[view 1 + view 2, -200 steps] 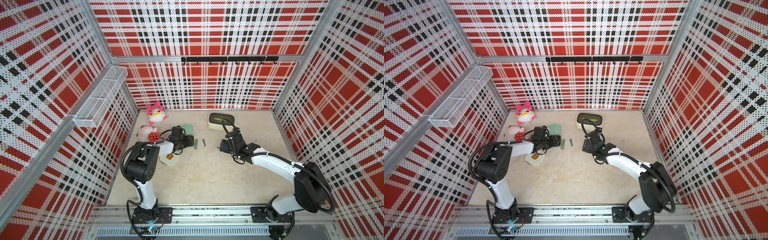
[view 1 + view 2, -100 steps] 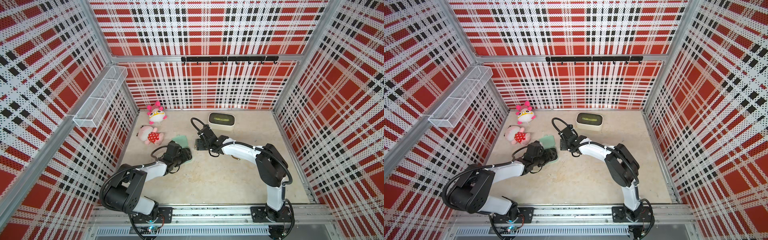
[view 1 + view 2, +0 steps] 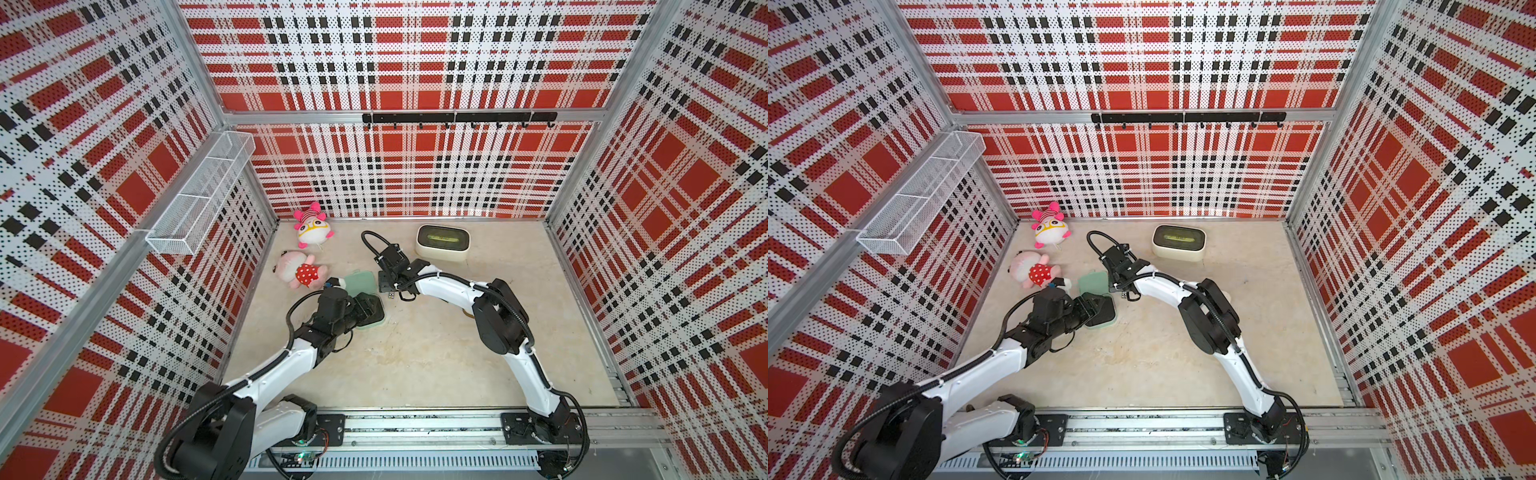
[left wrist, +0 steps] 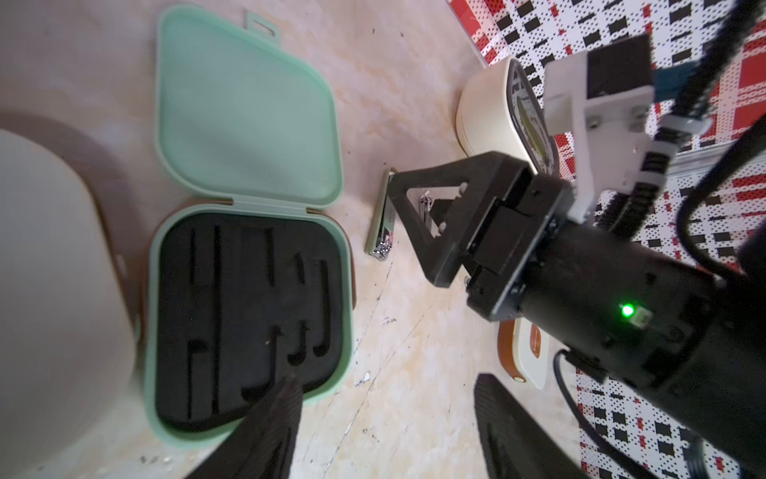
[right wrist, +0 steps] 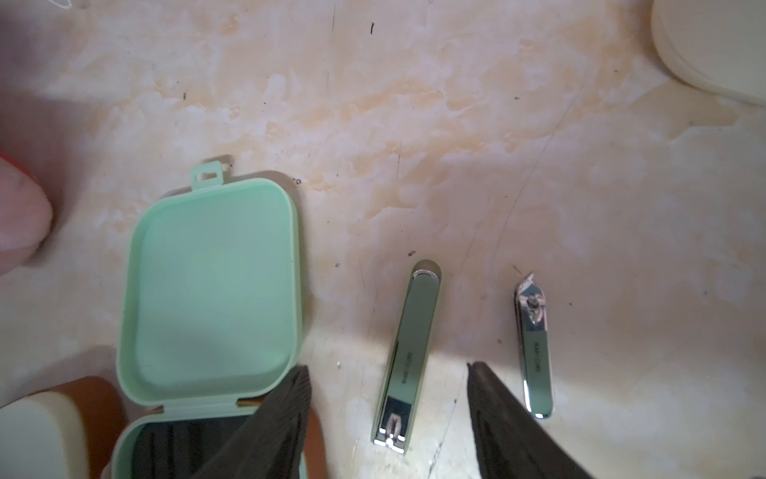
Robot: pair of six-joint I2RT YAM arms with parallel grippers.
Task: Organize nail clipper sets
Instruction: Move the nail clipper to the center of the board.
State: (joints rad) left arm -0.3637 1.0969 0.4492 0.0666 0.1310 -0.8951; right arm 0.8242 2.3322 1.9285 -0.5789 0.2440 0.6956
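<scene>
Nearest: left gripper [image 4: 383, 394] is over the near edge of the mint green case [image 4: 248, 120]. Its jaws are released, with nothing between them. One finger overlaps the black insert [image 4: 248, 307]; I cannot tell if it touches. The case lies hinged open and flat, lid on the far side, and the visible slots are empty. A cream case [image 4: 49, 269] sits just beside it, blurred.

Next out: right gripper [image 5: 388, 367] has its jaws spread, straddling the large clipper [image 5: 408, 352], which lies flat on the table [image 5: 456, 124] just beside the mint lid. Both fingers stand clear of the metal, so it is not grasped. The small clipper [image 5: 534, 352] lies roughly parallel, outside one finger.

Judgement: the step in hand is picking up the large clipper for the insert.
- The clipper is thin, slick and flat, so go fully down to the table.
- Centre across the narrow width and close squarely, or it may tilt or squirt out.
- Keep the outer finger off the small clipper.
- Left should steady the case base without covering the slots.

Farthest: larger cream box [image 3: 442, 243] and pink plush toys [image 3: 301, 272], uninvolved.
</scene>
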